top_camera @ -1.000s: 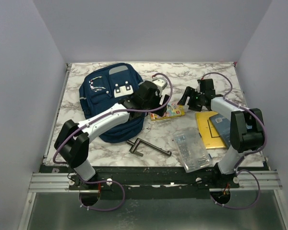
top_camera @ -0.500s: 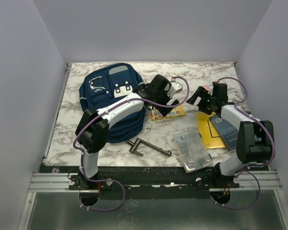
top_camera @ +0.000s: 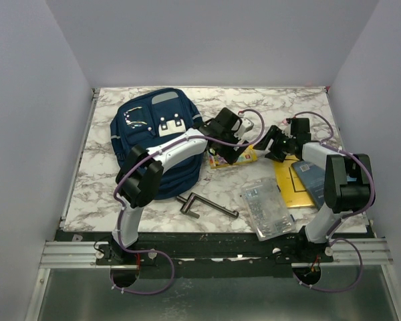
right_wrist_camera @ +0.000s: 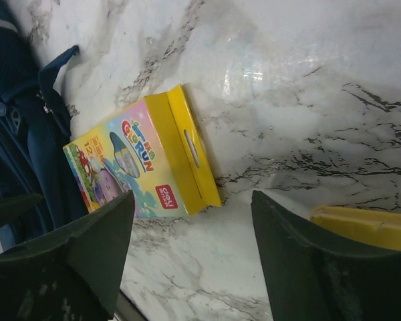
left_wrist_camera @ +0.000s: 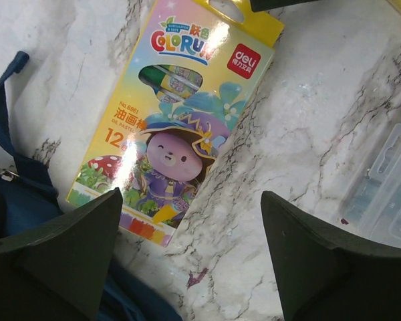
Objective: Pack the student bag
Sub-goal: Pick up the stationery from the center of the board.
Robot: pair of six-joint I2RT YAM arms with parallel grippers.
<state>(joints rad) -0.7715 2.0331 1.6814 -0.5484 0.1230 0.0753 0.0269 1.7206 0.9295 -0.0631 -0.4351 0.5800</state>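
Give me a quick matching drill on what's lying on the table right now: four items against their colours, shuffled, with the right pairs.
Items:
1. student bag
2. pastel box
3. plastic case
4. T-shaped tool

Colours:
A. clear
B. navy blue
C. dark grey
D. yellow with a cartoon print

Pairs: 1-B; 2-D; 3-A; 4-C

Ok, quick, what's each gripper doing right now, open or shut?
Left gripper: open, empty, pastel box below it.
Right gripper: open, empty.
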